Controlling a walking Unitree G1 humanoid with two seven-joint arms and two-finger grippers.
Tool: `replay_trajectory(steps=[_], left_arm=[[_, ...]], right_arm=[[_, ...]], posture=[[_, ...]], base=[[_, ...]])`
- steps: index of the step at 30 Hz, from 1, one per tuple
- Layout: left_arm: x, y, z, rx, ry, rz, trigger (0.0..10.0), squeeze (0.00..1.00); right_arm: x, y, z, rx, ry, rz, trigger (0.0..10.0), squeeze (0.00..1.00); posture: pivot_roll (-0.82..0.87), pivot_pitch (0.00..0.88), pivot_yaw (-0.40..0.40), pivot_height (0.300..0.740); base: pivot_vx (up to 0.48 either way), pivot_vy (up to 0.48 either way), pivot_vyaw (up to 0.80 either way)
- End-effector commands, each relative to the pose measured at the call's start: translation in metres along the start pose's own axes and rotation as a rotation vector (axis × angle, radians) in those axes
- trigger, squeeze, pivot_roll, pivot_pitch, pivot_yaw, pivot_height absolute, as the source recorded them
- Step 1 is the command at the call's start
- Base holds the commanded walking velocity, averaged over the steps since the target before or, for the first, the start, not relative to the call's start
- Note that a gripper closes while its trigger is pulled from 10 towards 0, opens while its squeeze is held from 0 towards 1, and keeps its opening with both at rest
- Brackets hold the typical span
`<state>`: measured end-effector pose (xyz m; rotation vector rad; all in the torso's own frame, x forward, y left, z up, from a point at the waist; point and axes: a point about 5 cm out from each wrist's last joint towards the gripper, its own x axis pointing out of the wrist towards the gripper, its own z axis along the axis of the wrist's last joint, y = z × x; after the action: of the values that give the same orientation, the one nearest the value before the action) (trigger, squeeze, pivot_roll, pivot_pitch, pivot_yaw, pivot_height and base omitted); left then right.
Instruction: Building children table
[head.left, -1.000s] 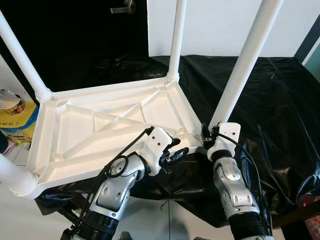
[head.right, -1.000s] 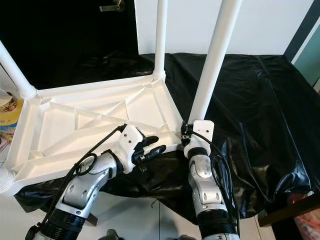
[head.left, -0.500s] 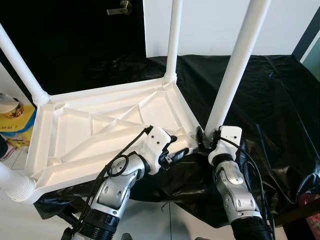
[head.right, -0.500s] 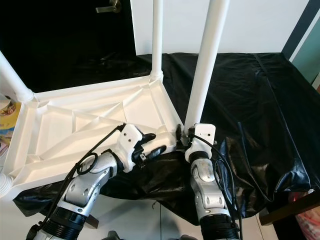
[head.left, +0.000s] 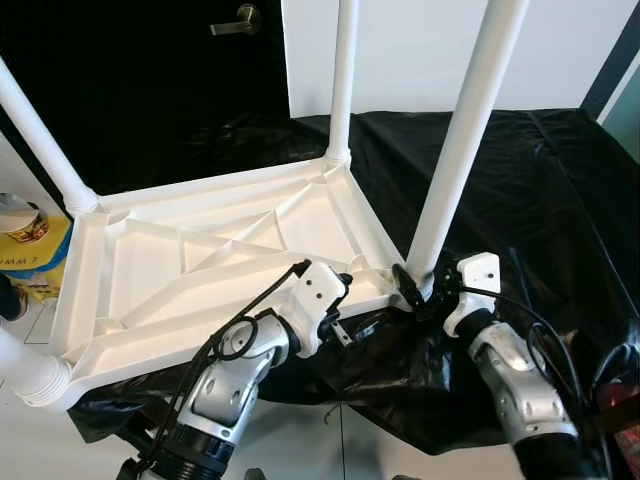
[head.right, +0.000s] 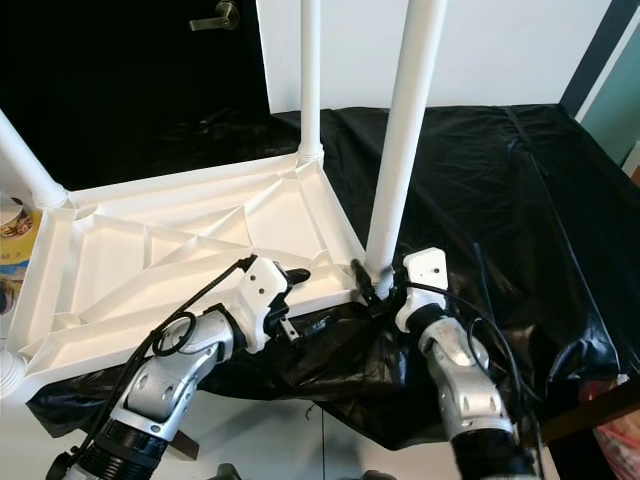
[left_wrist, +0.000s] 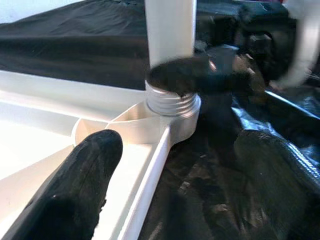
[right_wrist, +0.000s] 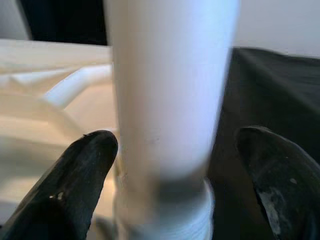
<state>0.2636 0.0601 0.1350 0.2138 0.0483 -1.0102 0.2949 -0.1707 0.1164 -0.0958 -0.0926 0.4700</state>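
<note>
- The right gripper (head.right: 372, 287) sits at the base of the near-right table leg (head.right: 400, 140), its fingers spread to either side of the leg without pinching it.
- The left gripper (head.left: 345, 300) is spread wide over the tabletop's near edge, one finger (left_wrist: 75, 185) inside the tray-like underside, the other above the black sheet (head.left: 540, 190).
- The white children's table (head.left: 200, 260) lies upside down on the sheet-covered surface, legs up.
- A yellow box (head.left: 30, 262) beyond the left edge shows writing too partial to read.
</note>
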Motion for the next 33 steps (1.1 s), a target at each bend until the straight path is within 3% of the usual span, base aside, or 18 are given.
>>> replay_trajectory(steps=[1,11,12,13,14,24,25,32,33], left_arm=[[0.000,-0.005,0.001,0.011,0.000,-0.067,10.0,0.00],[0.004,-0.006,-0.001,0.036,0.010,-0.058,10.0,0.00],[0.004,-0.006,0.000,0.041,0.007,-0.052,10.0,0.00],[0.004,-0.006,0.000,0.041,0.007,-0.052,10.0,0.00],[0.005,-0.006,0.001,0.043,0.005,-0.045,10.0,0.00],[0.003,-0.005,0.002,0.041,0.003,-0.001,10.0,0.00],[0.003,-0.005,0.002,0.041,-0.003,0.005,10.0,0.00],[0.004,-0.003,0.003,0.039,-0.010,0.024,10.0,0.00],[0.005,-0.002,0.002,0.039,-0.009,0.036,10.0,0.00]], right_arm=[[0.003,-0.004,0.000,-0.022,0.011,0.062,10.0,0.00],[0.020,-0.003,0.000,-0.069,0.041,0.188,10.0,0.00],[0.022,-0.002,-0.001,-0.066,0.043,0.198,1.3,0.00],[0.022,-0.002,-0.001,-0.066,0.043,0.198,1.3,0.00],[0.023,-0.001,-0.002,-0.065,0.048,0.206,0.0,0.00],[0.019,0.000,-0.013,-0.048,0.070,0.214,0.0,0.00],[0.018,0.000,-0.015,-0.036,0.072,0.205,10.0,0.00],[0.017,0.002,-0.018,-0.009,0.070,0.175,10.0,0.00],[0.015,0.003,-0.019,-0.010,0.073,0.105,10.0,0.00]], posture=[[-0.05,0.000,-0.004,0.740],[-0.04,0.000,-0.011,0.740],[-0.04,0.000,-0.016,0.740],[-0.04,0.000,-0.016,0.740],[-0.03,0.000,-0.021,0.740],[-0.02,0.000,-0.043,0.740],[-0.02,0.000,-0.047,0.740],[-0.03,0.000,-0.057,0.740],[-0.03,0.000,-0.064,0.740]], base=[[0.000,0.000,0.00],[0.000,0.000,0.00],[0.000,0.000,0.00],[0.000,0.000,0.00],[0.000,0.000,0.00],[0.000,0.000,0.00],[0.000,0.000,0.00],[0.000,0.000,0.00],[0.000,0.000,0.00]])
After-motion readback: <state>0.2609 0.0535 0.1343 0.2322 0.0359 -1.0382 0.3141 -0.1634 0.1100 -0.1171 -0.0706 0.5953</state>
